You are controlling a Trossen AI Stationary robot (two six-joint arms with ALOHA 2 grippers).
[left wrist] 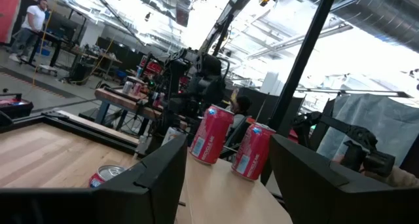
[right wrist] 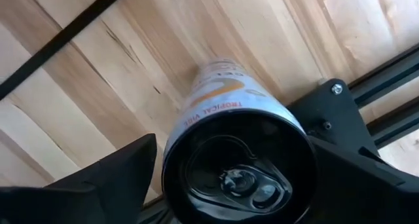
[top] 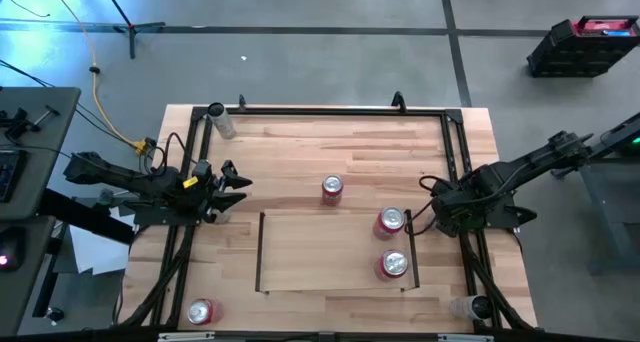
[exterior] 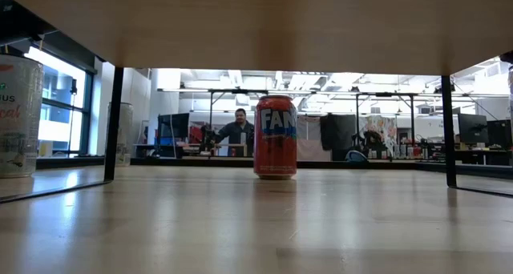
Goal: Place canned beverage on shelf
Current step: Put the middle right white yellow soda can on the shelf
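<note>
The flat pale-wood shelf (top: pixel 320 252) with dark end rails carries two red drink cans (top: pixel 390 222) at its 3 o'clock end, so the task looks partly done. A third red can (top: pixel 332 189), lettered "FAN", waits on the desk (top: pixel 300 147) at 12 o'clock, and a fourth red can (top: pixel 200 311) at 7. The right gripper (top: pixel 440 210) spreads its fingers wide around a white "TROPICAL VIBE" can (right wrist: pixel 229 112), not visibly clamped. The left gripper (top: pixel 232 187), at 9 o'clock, is half open and empty.

The high view looks straight down on the whole desk (top: pixel 300 147). The low view sits at desk height, facing the room. Both show the red can (top: pixel 332 188) (exterior: pixel 275 137). The right wrist view sits close above a white can (right wrist: pixel 236 139).
</note>
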